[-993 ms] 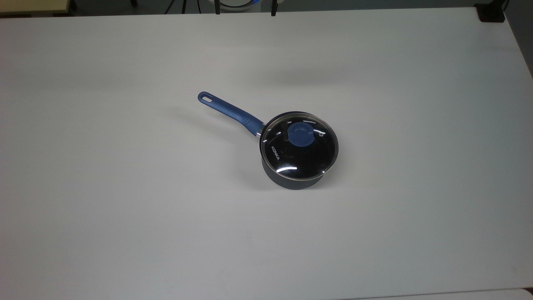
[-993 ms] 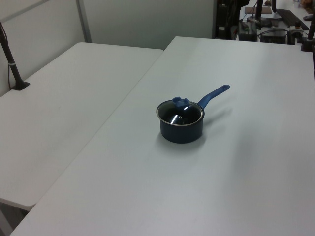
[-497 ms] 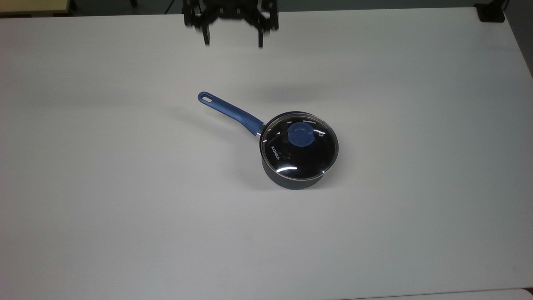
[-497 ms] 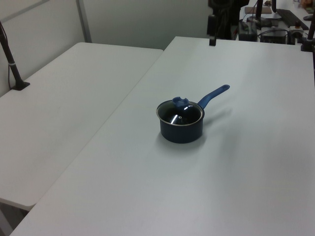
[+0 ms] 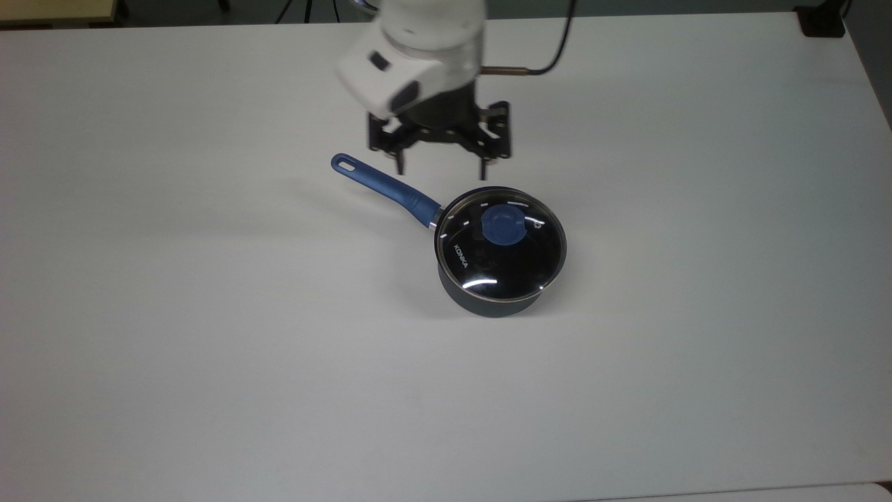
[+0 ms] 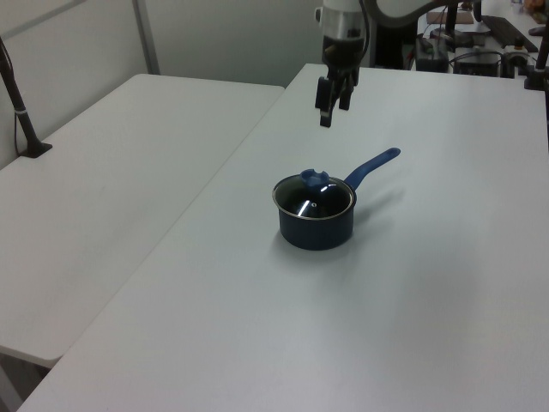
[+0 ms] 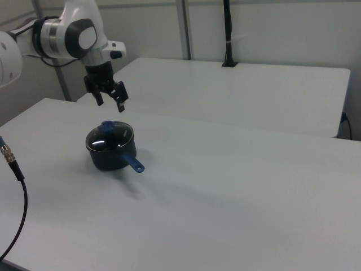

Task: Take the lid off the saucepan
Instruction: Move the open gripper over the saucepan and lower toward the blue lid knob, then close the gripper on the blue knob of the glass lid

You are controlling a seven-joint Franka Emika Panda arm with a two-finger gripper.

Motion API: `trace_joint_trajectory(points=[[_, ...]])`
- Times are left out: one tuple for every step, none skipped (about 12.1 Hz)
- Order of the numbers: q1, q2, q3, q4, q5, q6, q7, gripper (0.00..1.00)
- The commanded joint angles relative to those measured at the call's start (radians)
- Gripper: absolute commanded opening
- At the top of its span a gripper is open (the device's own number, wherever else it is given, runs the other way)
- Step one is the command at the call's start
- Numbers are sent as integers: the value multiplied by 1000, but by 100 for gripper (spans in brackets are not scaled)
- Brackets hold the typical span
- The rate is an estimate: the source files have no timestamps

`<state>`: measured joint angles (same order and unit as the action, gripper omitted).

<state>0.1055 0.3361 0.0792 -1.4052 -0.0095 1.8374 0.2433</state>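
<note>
The saucepan (image 5: 496, 301) is a small dark pot on the white table (image 5: 209, 348), its long blue handle (image 5: 387, 185) pointing to the top view's upper left. The clear glass lid (image 5: 488, 261) with a blue knob (image 5: 503, 226) sits on it. My gripper (image 5: 440, 171) hangs open above the table, just beyond the handle and the pot's far rim in the top view, touching nothing. In the left view the gripper (image 6: 333, 114) is well above the saucepan (image 6: 316, 230) and lid (image 6: 319, 202). In the right view the gripper (image 7: 110, 105) is above the knob (image 7: 107, 125).
A second white table (image 6: 103, 189) adjoins along the left view's left, with a black post (image 6: 19, 112) clamped on it. A black clamp (image 5: 822, 21) sits at the top view's upper right corner. A cable (image 7: 14, 169) hangs at the right view's left.
The arm has come in from the top view's upper edge and moved down toward the saucepan, fingers staying open. The saucepan and lid have not moved.
</note>
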Motion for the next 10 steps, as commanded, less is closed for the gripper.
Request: trace_joint_trajectory(points=[[84,64,-9,6,-12,29,22,100],[92,89,-9,8,-20,32,22,100],[91,101,-9,8,-23,57,22,100],[91,104,-10,3,-38,90,14,100],[95,122,-9,2,-61,109,13,100],[112,132,-9,2,-63,109,19,100],[114,135,-9,2,-61,111,22,100],[121,136,-9,2,-61,111,24,99],[132,144,-9,0,-61,111,27,97],[135,150,-9,0,-64,111,49,91]])
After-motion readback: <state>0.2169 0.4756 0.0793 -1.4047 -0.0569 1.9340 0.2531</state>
